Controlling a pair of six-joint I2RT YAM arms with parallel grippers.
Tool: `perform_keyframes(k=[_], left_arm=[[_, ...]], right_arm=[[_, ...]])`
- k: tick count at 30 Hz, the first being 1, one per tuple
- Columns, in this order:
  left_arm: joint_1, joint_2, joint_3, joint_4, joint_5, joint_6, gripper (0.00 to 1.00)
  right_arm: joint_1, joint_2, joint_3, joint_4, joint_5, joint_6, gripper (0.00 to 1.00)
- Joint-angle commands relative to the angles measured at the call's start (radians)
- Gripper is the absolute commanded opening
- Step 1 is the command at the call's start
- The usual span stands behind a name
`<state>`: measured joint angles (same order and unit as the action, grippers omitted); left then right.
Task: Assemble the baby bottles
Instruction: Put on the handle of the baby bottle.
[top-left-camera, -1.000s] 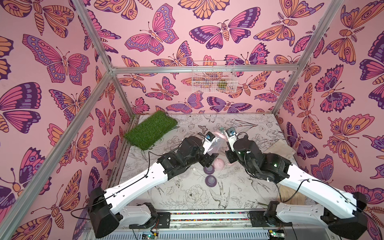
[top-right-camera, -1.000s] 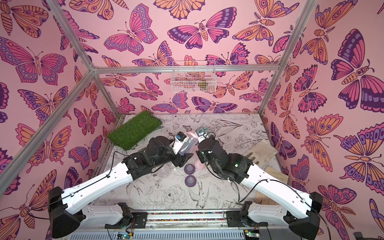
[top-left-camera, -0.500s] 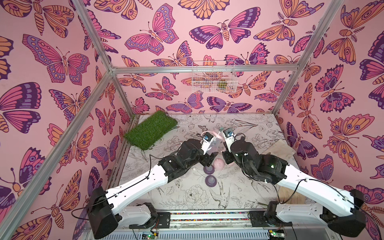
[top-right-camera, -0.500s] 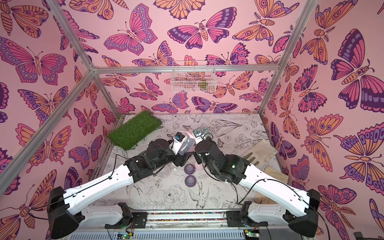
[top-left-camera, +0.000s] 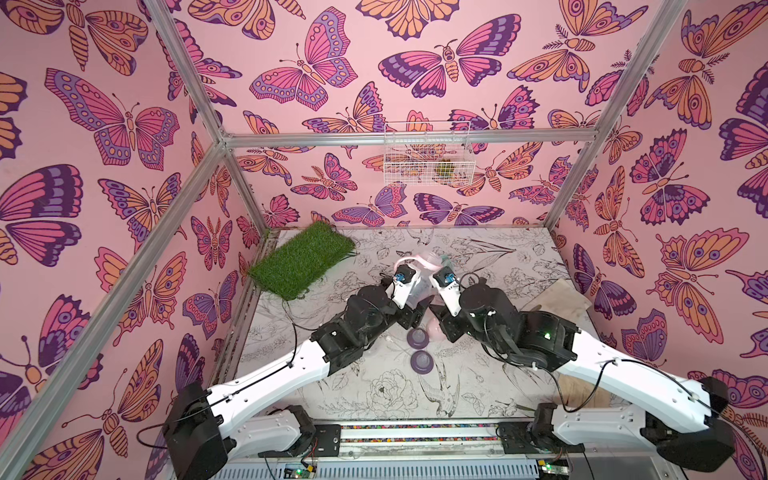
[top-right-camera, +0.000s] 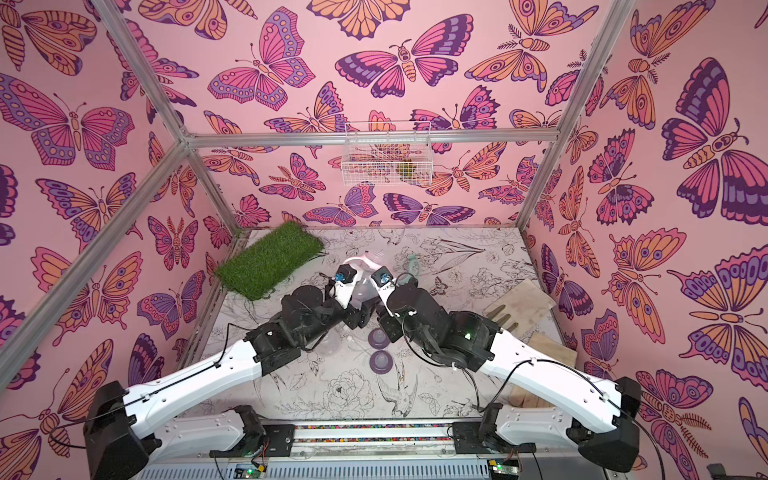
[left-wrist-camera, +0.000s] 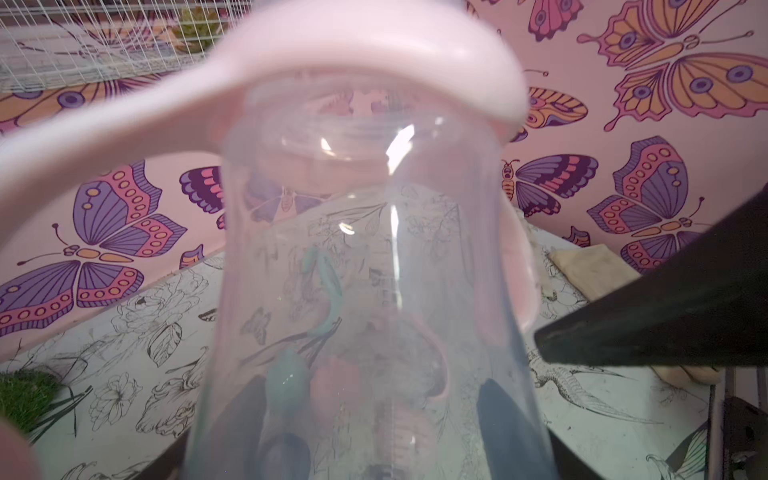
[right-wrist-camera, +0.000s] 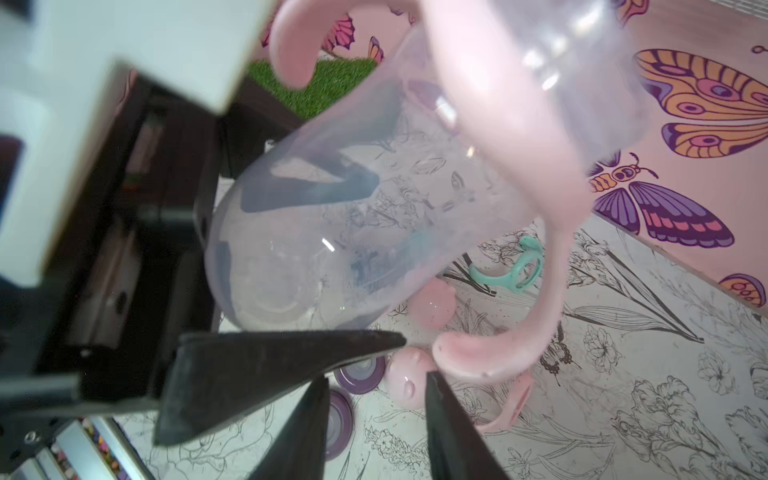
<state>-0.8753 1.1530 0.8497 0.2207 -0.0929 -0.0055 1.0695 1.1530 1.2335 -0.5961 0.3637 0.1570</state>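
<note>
The left gripper (left-wrist-camera: 374, 386) has its jaws closed on the lower body of a clear bottle (left-wrist-camera: 374, 249), one finger against each side. It holds the bottle off the table, tilted, with the neck end pointing away from the claw, a hold that I'd say is meant to leave the neck free for the other arm. Around that neck sits a pink two-handled ring (left-wrist-camera: 374, 54), its handles curling back along the bottle. The right gripper (right-wrist-camera: 376, 378) hangs just beside the tip of one handle, jaws parted with nothing between them. It grips nothing, which suggests the ring is taken as seated. On the table (top-left-camera: 374, 407) below lie the parts likely wanted next: a purple nipple collar (top-left-camera: 417, 338), a second collar (top-left-camera: 422, 360) near it, a pink domed cap (top-left-camera: 436, 330) just beside them, and farther back a teal ring (right-wrist-camera: 519, 270). Keeping the bottle raised and steady makes sense — a collar probably has to go down over that ring. A grass mat (top-left-camera: 303, 259) lies in the far corner, well apart. The other bottles I can't pick out clearly.
</note>
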Motion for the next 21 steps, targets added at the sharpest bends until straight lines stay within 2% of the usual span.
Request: perform_keyframes(k=[1, 7, 12, 18, 21], left_arm=[[0.01, -0.03, -0.072, 0.21, 0.036, 0.044, 0.0], [0.077, -0.07, -0.226, 0.429, 0.089, 0.067, 0.0], [0.137, -0.121, -0.314, 0.516, 0.112, 0.068, 0.0], [0.171, -0.228, -0.342, 0.421, 0.123, 0.093, 0.0], [0.173, -0.294, -0.342, 0.348, 0.143, 0.105, 0.0]], right_arm=[[0.006, -0.011, 0.054, -0.027, -0.06, -0.01, 0.51], [0.001, -0.064, 0.069, -0.021, -0.084, -0.012, 0.62], [-0.049, -0.109, 0.044, -0.011, -0.158, 0.01, 0.65], [-0.205, -0.117, -0.067, 0.022, -0.32, 0.089, 0.66], [-0.248, -0.083, -0.129, 0.021, -0.352, 0.124, 0.66]])
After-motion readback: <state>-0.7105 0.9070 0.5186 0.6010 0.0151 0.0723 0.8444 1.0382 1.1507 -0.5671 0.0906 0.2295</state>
